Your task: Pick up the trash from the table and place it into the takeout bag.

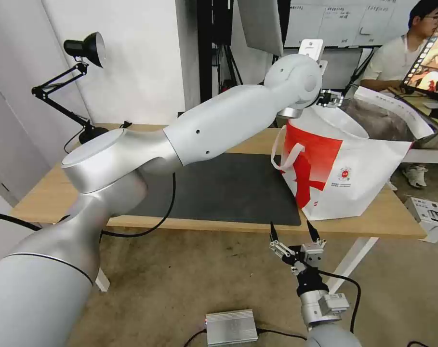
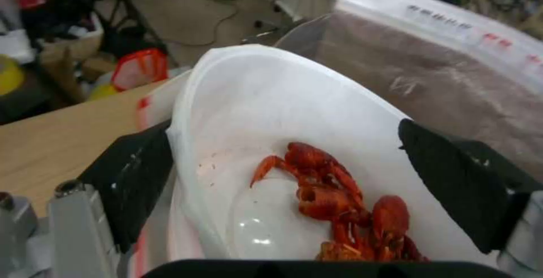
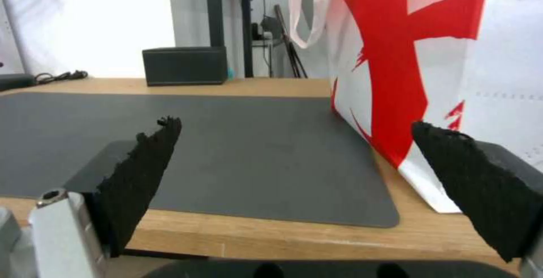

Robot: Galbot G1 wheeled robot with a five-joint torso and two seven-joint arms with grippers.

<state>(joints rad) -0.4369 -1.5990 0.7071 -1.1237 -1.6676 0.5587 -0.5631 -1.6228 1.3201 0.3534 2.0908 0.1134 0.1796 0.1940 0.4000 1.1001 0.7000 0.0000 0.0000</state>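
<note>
mat [image 1: 219, 193]: bare, open to reach | bag [image 1: 353, 183]: blocks right end of worktop [image 1: 45, 193] | lamp [image 1: 79, 77]: far left | black box [image 3: 184, 65]: far edge

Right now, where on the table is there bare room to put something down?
The dark grey mat is bare from the black box at its far edge to the near table edge. It is crowded at the takeout bag, where the left gripper is open at the bowl.

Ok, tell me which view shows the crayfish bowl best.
The left wrist view: the white bowl sits tilted between the left hand fingers, red crayfish inside. In the head view its rim shows above the takeout bag.
</note>
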